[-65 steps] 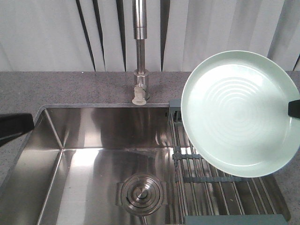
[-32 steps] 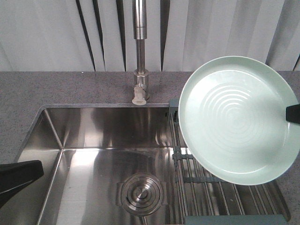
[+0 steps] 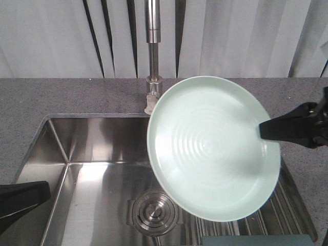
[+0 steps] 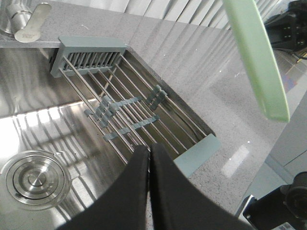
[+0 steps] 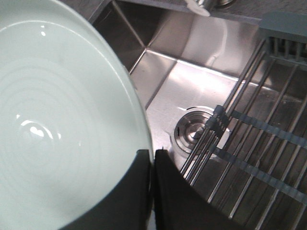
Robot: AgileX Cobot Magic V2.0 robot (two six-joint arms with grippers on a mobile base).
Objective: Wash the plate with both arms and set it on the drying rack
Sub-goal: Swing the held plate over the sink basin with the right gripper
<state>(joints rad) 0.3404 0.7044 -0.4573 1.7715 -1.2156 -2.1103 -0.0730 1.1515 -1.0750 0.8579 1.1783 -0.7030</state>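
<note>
Exterior front-facing view, and the plate [image 3: 212, 148] is up in the air, tilted with its ringed inner face toward the camera. It hangs over the right half of the sink [image 3: 92, 148] and hides most of the drying rack [image 3: 289, 205], which spans the basin's right end. The plate's upper edge overlaps the base of the faucet [image 3: 152, 51], and its lower edge sits just right of the drain [image 3: 154, 212].

The right end effector [image 3: 262, 130] reaches in from the right and is clamped on the plate's rim. The right wrist view backs that up, with one finger across the pale inner face and the other behind the edge.

Down in the bottom-left corner, the left end effector [image 3: 43, 190] sits low by the sink's left wall, well apart from the plate. From the left wrist view its fingers are pressed together with nothing between them, and the plate shows edge-on at upper right, above the grey speckled surface [image 4: 192, 62] beside the rack.
</note>
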